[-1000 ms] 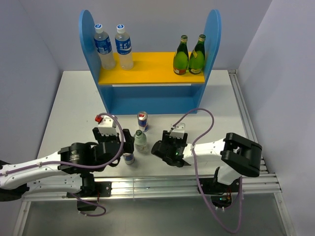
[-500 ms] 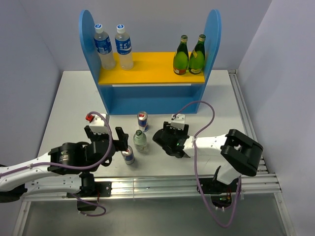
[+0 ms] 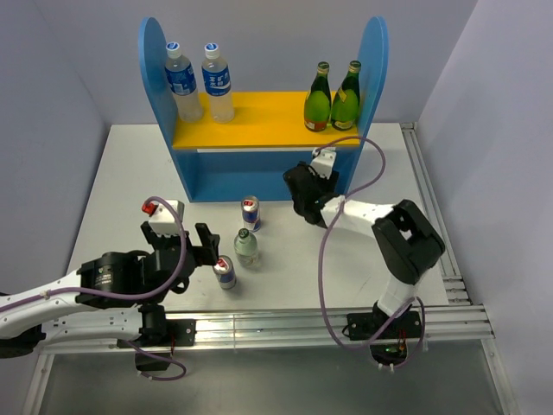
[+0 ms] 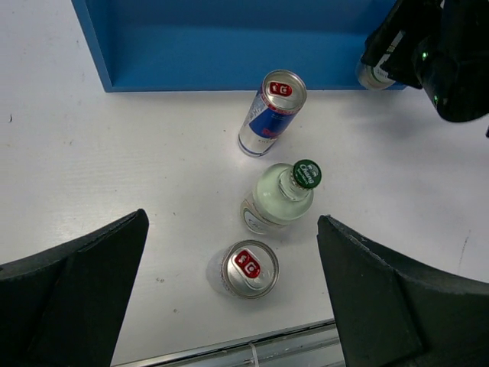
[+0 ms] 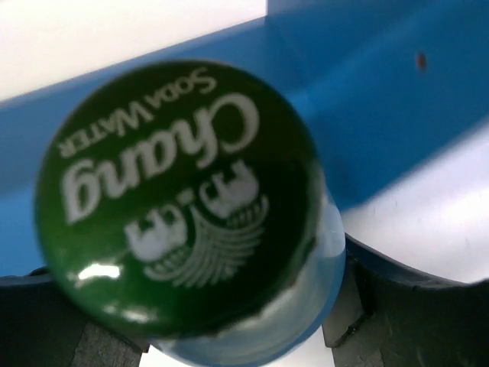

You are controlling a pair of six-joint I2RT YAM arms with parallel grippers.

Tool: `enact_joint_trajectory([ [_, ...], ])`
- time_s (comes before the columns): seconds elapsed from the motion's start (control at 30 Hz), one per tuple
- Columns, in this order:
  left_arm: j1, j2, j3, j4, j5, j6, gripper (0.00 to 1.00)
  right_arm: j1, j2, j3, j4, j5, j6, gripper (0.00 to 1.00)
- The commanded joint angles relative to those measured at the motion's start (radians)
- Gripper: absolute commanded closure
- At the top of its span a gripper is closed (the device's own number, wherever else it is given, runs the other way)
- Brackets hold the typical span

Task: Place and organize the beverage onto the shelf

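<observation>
The blue shelf (image 3: 259,169) with a yellow upper board holds two blue-labelled water bottles (image 3: 197,82) at the upper left. My right gripper (image 3: 304,194) is shut on a small clear green-capped bottle (image 5: 176,199) at the front of the shelf's lower level (image 5: 382,92); its base also shows in the left wrist view (image 4: 373,75). My left gripper (image 3: 206,245) is open and empty, its fingers (image 4: 76,290) above and short of a silver-blue-red can (image 4: 250,268). A second green-capped bottle (image 4: 284,197) and a second can (image 4: 273,112) stand just beyond it.
Two dark green yellow-labelled bottles (image 3: 333,99) stand at the upper board's right end. The shelf's tall side panels (image 3: 373,60) flank the lower level. A metal rail (image 3: 285,324) runs along the near table edge.
My right gripper has carried the green-capped bottle from the table's near middle up to the shelf's lower level. My left gripper has drawn back to the left, away from the cans.
</observation>
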Motion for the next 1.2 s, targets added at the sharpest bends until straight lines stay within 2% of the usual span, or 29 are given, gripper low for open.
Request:
enact_joint_trajectory([
  [0.0,-0.006,-0.006,0.025,-0.019,-0.040,-0.021,0.00,-0.069,0.054,0.130,0.090,0.005,-0.052,1.00],
  [0.23,-0.008,-0.017,0.030,-0.039,-0.052,-0.046,0.01,-0.160,0.116,0.193,0.036,-0.049,-0.007,1.00],
  [0.57,-0.009,-0.003,0.034,-0.062,-0.061,-0.066,0.01,-0.191,0.179,0.267,-0.001,-0.040,0.034,1.00],
  [0.8,-0.014,0.000,0.034,-0.076,-0.067,-0.084,0.01,-0.203,0.261,0.386,-0.042,-0.028,0.031,1.00],
  [0.97,-0.017,0.012,0.037,-0.084,-0.072,-0.096,0.01,-0.231,0.352,0.544,-0.179,-0.104,0.043,1.00],
  [1.0,-0.017,0.014,0.039,-0.092,-0.075,-0.098,0.01,-0.240,0.361,0.563,-0.223,-0.107,0.051,0.56],
  [1.07,-0.017,0.023,0.039,-0.098,-0.077,-0.107,0.01,-0.249,0.378,0.595,-0.235,-0.129,0.056,0.01],
  [1.17,-0.017,0.028,0.039,-0.099,-0.078,-0.107,0.01,-0.263,0.381,0.604,-0.240,-0.164,0.056,0.00],
])
